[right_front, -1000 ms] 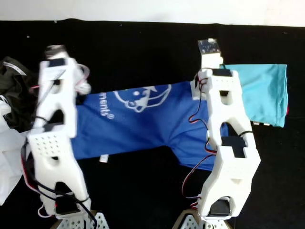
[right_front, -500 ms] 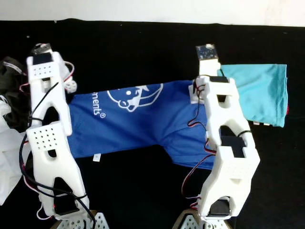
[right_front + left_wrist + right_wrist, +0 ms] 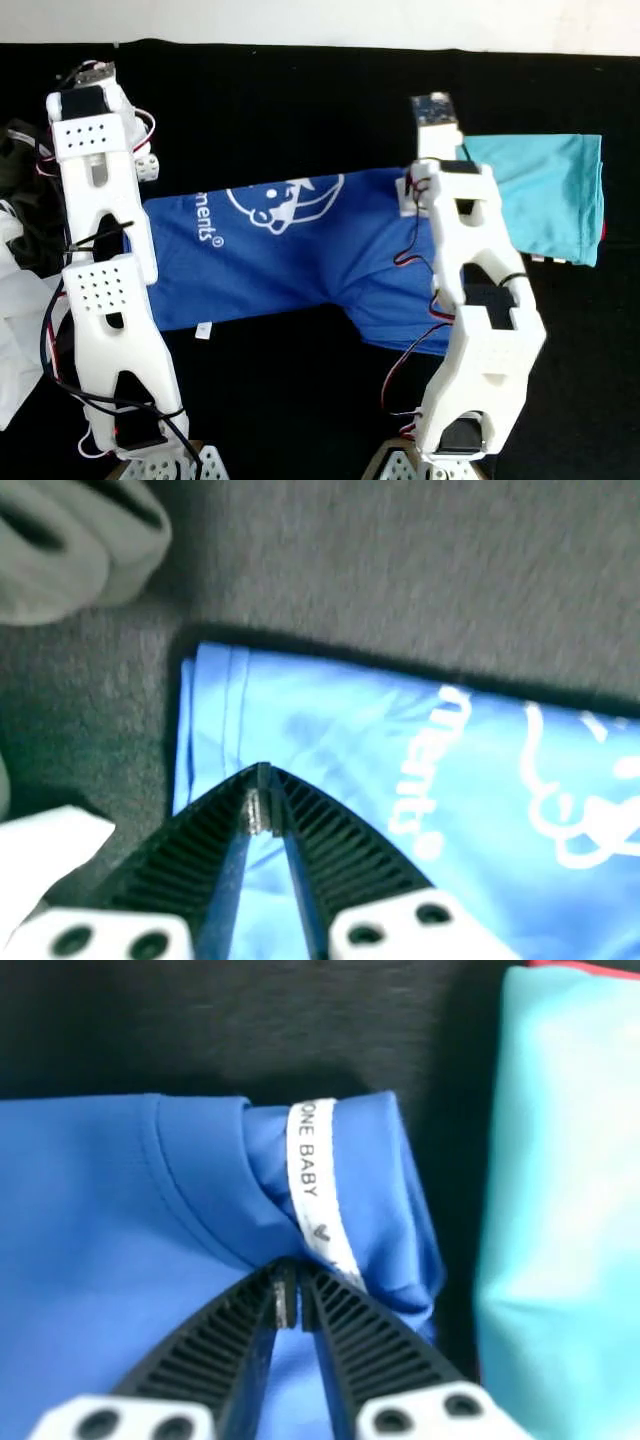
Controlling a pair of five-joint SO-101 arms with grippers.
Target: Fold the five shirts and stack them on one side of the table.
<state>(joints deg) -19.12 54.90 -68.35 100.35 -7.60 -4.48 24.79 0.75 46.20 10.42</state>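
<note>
Two tools, only right one clamped on blue shirt [image 3: 280, 260]. My left tool [image 3: 258, 798]: jaws shut and empty above hem end, just in from corner. My right tool [image 3: 287, 1300]: jaws pinched on bunched collar, tips touching white neck label [image 3: 318, 1195]. Shirt flat across middle of black desk [image 3: 300, 100], print side up. Folded teal shirt [image 3: 545, 195] on my right side of desk, just beside blue collar. Dark garment [image 3: 25, 190] and white garment [image 3: 15, 330] heaped at left edge.
</note>
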